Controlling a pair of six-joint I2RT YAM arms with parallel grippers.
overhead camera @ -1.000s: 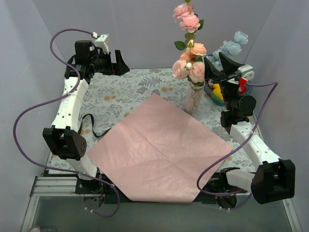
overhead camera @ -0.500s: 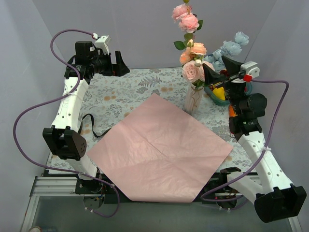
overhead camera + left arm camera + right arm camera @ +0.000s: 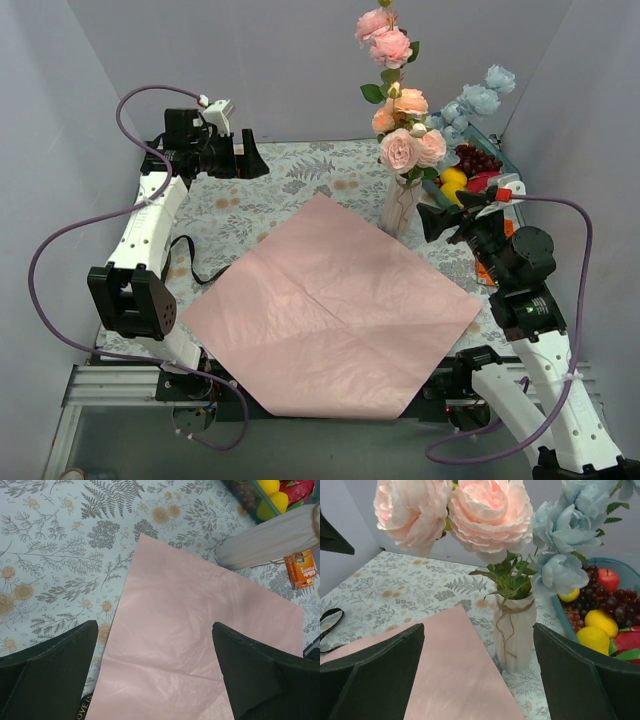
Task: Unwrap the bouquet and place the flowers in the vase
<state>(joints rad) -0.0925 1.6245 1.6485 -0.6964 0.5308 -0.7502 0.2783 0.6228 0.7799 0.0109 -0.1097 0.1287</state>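
Observation:
The flowers [image 3: 404,148] stand upright in the white ribbed vase [image 3: 401,206] at the back right, with pink roses [image 3: 485,510] and pale blue blossoms [image 3: 560,535] above its neck [image 3: 515,630]. The bouquet is undone. Its lilac-pink wrapping paper [image 3: 330,310] lies flat mid-table, and the black ribbon [image 3: 185,262] lies off the paper's left edge. My right gripper [image 3: 447,213] hovers open just right of the vase, holding nothing [image 3: 479,627]. My left gripper [image 3: 245,158] hangs open at the back left, looking down on the paper [image 3: 154,630].
A teal fruit bowl [image 3: 497,160] with grapes, lemons and an apple sits behind and to the right of the vase. A small orange box [image 3: 301,569] lies near the vase's base. Grey walls close in the floral tablecloth [image 3: 290,185].
My right gripper has opened wider and moved down from the flowers towards the near side. The pink roses have settled upright in the vase. The left gripper sank slightly.

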